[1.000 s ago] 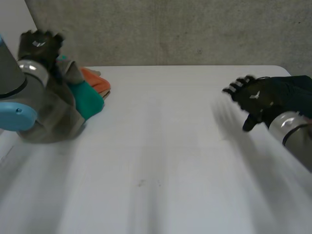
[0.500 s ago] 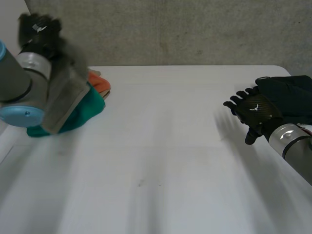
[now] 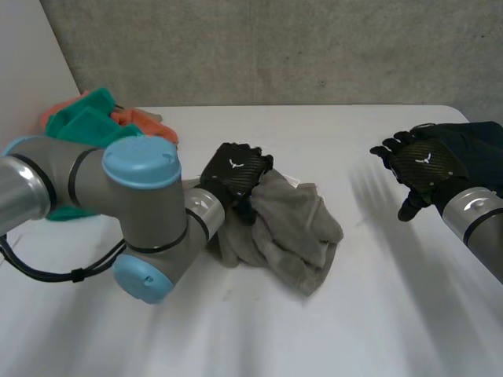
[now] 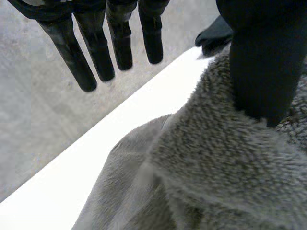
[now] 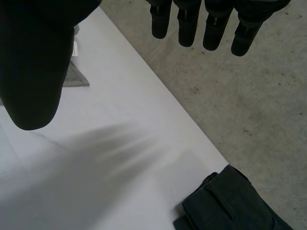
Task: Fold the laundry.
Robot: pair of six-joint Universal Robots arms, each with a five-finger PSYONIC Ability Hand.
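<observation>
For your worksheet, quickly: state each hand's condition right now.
Left hand: open, fingers straight, thumb over the grey towel.
Right hand: open, fingers straight, holding nothing.

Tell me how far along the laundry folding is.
Only a dark garment is folded so far. The grey fleece cloth lies crumpled, unfolded, the open left robot hand at its edge. The right robot hand hovers open, empty. Green and orange cloths wait.

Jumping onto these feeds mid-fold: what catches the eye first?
The crumpled grey fleece cloth in the middle of the white table, with the left hand on it, fingers straight. The right hand hovers open beside a dark garment at the table's right edge; teal and orange laundry sits at the far left corner.
</observation>
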